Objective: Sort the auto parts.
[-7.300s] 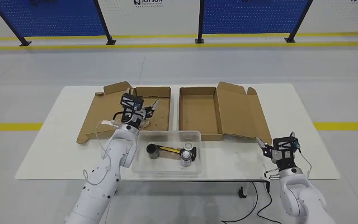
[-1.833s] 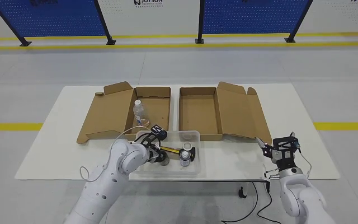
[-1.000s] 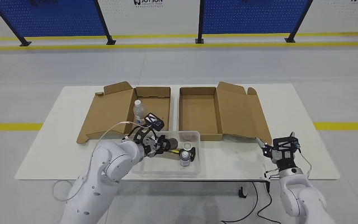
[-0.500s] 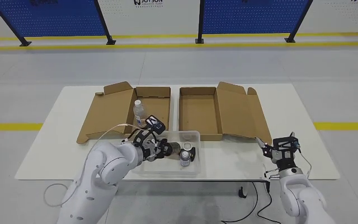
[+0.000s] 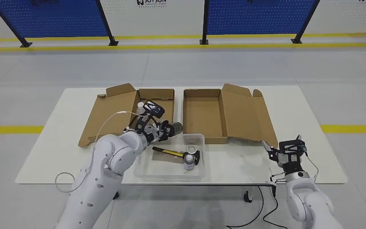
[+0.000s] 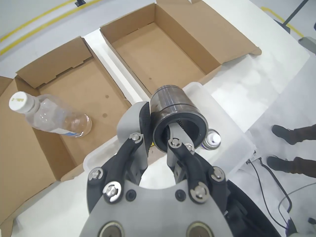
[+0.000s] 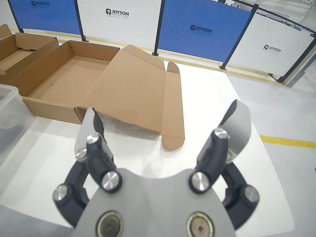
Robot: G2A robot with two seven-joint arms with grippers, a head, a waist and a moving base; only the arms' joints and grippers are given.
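Your left tool (image 6: pixel 160 124) was clamped on the metal sleeve (image 6: pixel 177 109), with one finger inside its bore and the other against its outer wall. You had the sleeve above the far edge of the clear tub (image 5: pixel 201 137), near the gap between the left box (image 6: pixel 81 80) and the right box (image 6: pixel 160 50). A hammer (image 5: pixel 168 151), a small bottle and a pale ring (image 5: pixel 189 162) sat in the tub, and a water bottle (image 6: pixel 49 119) stood in the left box. Your right tool (image 7: pixel 164 114) was spread wide with nothing in it, over the near right corner of the surface (image 5: pixel 240 166)

Bright, even light, soft shadows, wrist-view edges bowed.
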